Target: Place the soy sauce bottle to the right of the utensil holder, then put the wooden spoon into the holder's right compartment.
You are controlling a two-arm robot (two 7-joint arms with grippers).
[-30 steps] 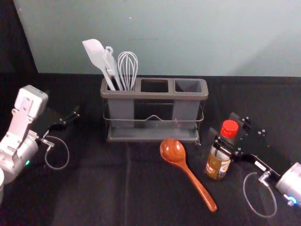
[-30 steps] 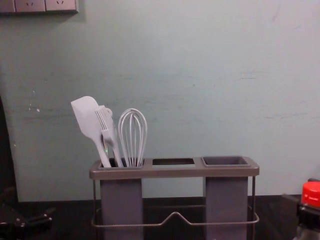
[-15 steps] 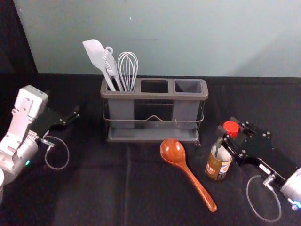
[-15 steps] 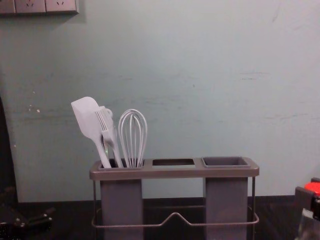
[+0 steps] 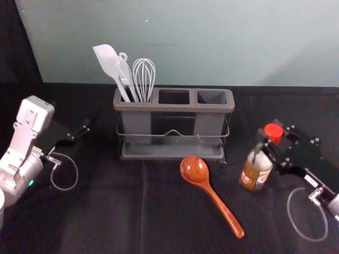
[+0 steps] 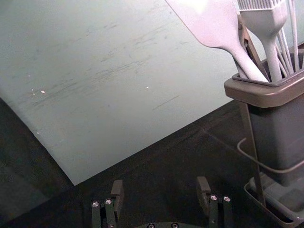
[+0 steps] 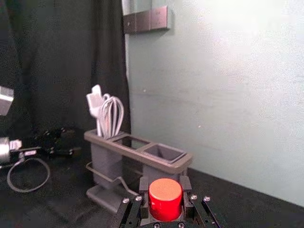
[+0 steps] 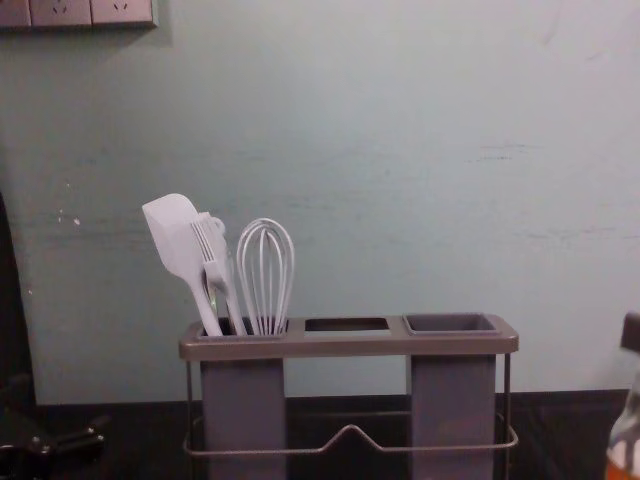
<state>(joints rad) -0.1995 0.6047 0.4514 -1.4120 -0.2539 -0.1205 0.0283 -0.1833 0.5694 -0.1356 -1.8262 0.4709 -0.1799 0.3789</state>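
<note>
Soy sauce bottle [image 5: 256, 172], right of utensil holder [image 5: 174, 107]: rigid, probably slick, weighty; my right gripper [image 7: 164, 184] closed round its neck. Wooden spoon [image 5: 213, 197], before holder: light, stiff; I'd take mid-handle. Left gripper [image 6: 161, 190]: parked left, wide, empty.

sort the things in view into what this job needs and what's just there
For the job:
- bottle, held by the right gripper
- wooden spoon, lying loose
- utensil holder

Just there:
- spatula, brush and whisk, in the holder's left compartment
- left gripper, parked at the left
- wall sockets
</note>
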